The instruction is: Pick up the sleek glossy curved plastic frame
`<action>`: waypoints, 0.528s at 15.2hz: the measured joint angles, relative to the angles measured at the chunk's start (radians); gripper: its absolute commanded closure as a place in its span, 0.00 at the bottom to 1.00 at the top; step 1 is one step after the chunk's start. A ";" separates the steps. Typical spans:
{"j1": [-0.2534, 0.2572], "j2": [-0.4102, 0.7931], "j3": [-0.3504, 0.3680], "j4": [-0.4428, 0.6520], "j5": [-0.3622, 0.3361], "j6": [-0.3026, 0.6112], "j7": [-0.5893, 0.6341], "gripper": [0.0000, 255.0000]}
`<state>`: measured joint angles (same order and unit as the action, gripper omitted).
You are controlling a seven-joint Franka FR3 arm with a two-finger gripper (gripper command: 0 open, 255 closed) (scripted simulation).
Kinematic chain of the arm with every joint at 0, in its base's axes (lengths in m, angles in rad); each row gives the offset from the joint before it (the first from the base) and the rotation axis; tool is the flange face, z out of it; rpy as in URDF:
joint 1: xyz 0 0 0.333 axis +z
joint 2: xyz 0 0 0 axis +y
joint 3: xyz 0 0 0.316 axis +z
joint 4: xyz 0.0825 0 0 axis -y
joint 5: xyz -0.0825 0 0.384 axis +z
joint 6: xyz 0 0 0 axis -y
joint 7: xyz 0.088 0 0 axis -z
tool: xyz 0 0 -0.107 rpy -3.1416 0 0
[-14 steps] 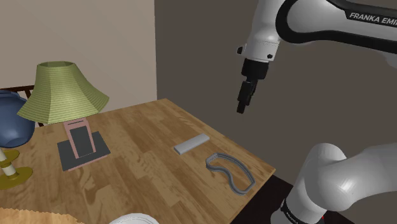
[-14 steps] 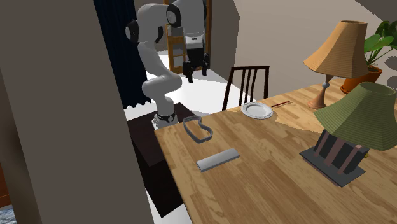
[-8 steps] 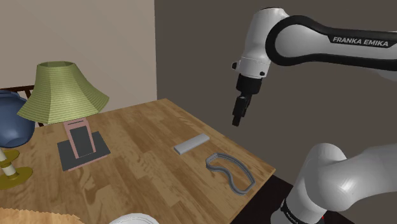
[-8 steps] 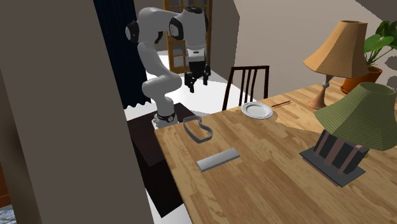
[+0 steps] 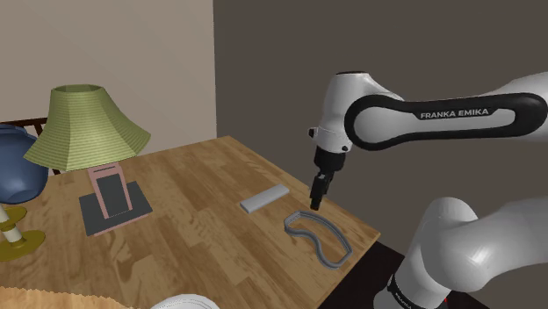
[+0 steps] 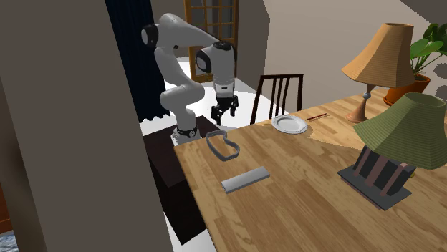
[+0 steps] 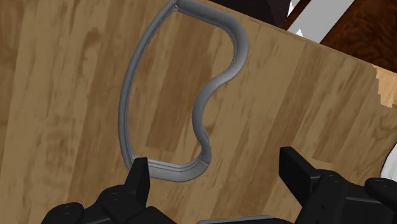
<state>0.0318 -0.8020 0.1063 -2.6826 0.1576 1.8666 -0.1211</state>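
Observation:
The curved frame (image 5: 317,237) is a grey, glossy closed loop lying flat on the wooden table (image 5: 202,228) near its corner by the robot. It also appears as the grey frame (image 6: 223,146) and the frame (image 7: 178,89). My black gripper (image 5: 315,200) hangs just above the frame's end farthest from the table edge. The gripper (image 6: 223,117) is low over the table corner. In the wrist view the gripper (image 7: 216,175) is open, its fingers (image 7: 137,181) standing wide apart with one end of the frame below them and nothing held.
A flat grey bar (image 5: 264,198) lies beside the frame. A green-shaded lamp (image 5: 85,127) stands on a dark base (image 5: 114,211). A blue vase (image 5: 18,165) stands beyond it. A white plate (image 6: 289,124), a chair (image 6: 276,96) and an orange lamp (image 6: 380,61) stand farther along the table.
The arm has come down and toward the table: the gripper dropped from well above the corner to just over the frame. Nothing on the table moved.

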 measured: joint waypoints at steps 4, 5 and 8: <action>0.012 0.050 0.019 -0.099 0.019 0.140 -0.007 0.00; 0.014 0.068 0.023 -0.120 0.023 0.175 -0.010 0.00; 0.024 0.138 0.038 -0.179 0.040 0.297 -0.017 0.00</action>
<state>0.0553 -0.6643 0.1440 -2.8612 0.1979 2.1635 -0.1380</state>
